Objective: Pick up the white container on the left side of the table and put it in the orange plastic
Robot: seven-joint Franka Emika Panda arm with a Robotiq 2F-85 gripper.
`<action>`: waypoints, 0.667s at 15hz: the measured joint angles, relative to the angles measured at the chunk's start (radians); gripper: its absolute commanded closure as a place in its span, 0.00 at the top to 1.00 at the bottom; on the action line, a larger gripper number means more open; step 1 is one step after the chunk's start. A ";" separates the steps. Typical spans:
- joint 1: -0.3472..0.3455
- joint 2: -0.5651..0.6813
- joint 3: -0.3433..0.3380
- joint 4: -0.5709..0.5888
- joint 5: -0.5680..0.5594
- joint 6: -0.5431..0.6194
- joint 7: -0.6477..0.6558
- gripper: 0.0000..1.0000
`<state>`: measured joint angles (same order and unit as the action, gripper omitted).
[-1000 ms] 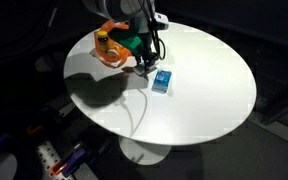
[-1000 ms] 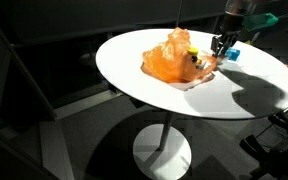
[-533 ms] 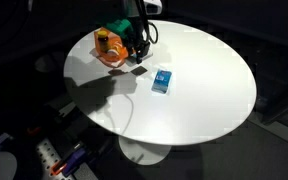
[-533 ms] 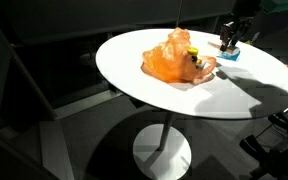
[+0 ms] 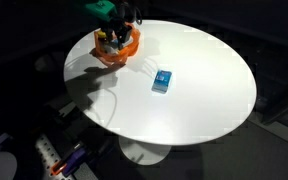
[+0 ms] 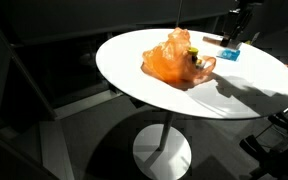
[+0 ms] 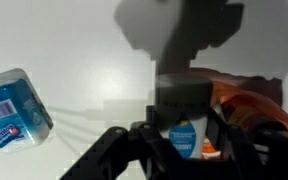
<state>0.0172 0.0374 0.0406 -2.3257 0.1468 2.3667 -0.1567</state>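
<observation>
The white container [image 7: 182, 122] has a grey lid and a blue label. My gripper [image 7: 181, 140] is shut on it, a finger on each side, and holds it above the table. The crumpled orange plastic [image 7: 252, 104] lies just to the right of it in the wrist view. In the first exterior view the gripper [image 5: 124, 22] [image 6: 234, 28] hangs over or just beside the orange plastic [image 5: 117, 50] [image 6: 172, 58]. The container itself is too small to make out there.
A blue and clear packet [image 5: 162, 81] [image 6: 229, 54] [image 7: 14, 106] lies flat on the round white table [image 5: 204, 100]. A small orange bottle [image 5: 102, 41] stands in the orange plastic. Dark surroundings ring the table's edge.
My gripper has risen from beside the blue packet and moved across to the orange plastic, carrying the white container with it.
</observation>
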 measured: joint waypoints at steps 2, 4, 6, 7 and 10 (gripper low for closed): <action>0.013 -0.001 0.011 0.012 0.056 -0.036 -0.098 0.25; 0.019 -0.001 0.015 0.029 0.071 -0.081 -0.162 0.50; 0.018 0.000 0.014 0.045 0.071 -0.118 -0.188 0.50; 0.017 0.000 0.013 0.049 0.071 -0.125 -0.195 0.50; 0.016 0.004 0.012 0.050 0.071 -0.127 -0.200 0.25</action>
<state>0.0333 0.0410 0.0528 -2.2758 0.2175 2.2397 -0.3569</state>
